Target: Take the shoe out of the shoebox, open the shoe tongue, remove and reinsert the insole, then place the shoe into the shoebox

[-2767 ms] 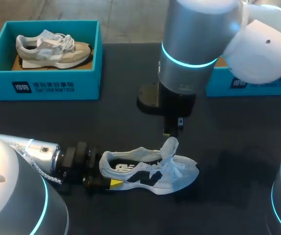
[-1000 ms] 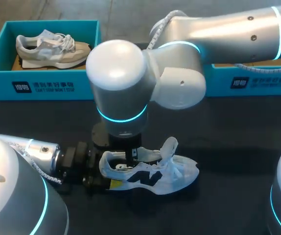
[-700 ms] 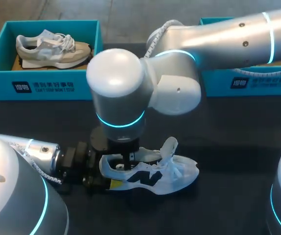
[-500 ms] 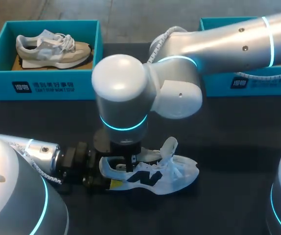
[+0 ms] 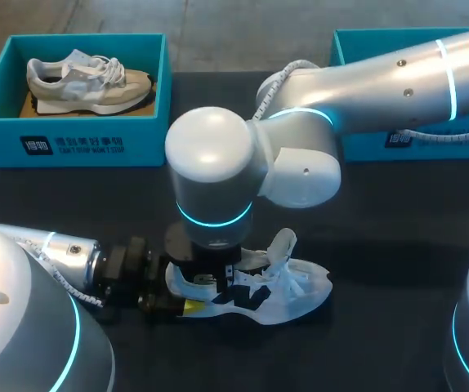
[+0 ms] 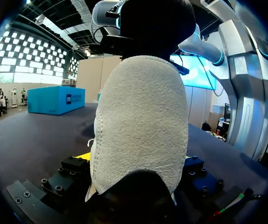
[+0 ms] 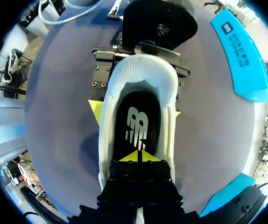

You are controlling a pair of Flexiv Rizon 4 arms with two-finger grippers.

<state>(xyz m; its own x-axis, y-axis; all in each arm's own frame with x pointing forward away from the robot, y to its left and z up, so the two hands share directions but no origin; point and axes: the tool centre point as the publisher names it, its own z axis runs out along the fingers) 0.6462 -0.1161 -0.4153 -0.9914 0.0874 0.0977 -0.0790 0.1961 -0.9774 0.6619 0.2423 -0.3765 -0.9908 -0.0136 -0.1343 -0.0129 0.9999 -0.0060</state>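
The shoe (image 5: 293, 291) lies heel toward the left gripper (image 7: 136, 111), which clamps it; the right gripper (image 7: 137, 156), tips pinched together, points down onto the insole (image 7: 136, 127).

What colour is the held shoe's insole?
Insole of the shoe: black with white logo; right wrist view.

My left arm (image 5: 59, 249) lies low and level, wrist horizontal, with the left gripper (image 5: 176, 291) clamped from both sides on the heel of the shoe (image 5: 288, 287). My right arm (image 5: 390, 73) comes in past the middle, its wrist (image 5: 214, 175) turned straight down. I read the right gripper (image 7: 137, 157) as closed, its yellow tips pressed together inside the shoe's opening.
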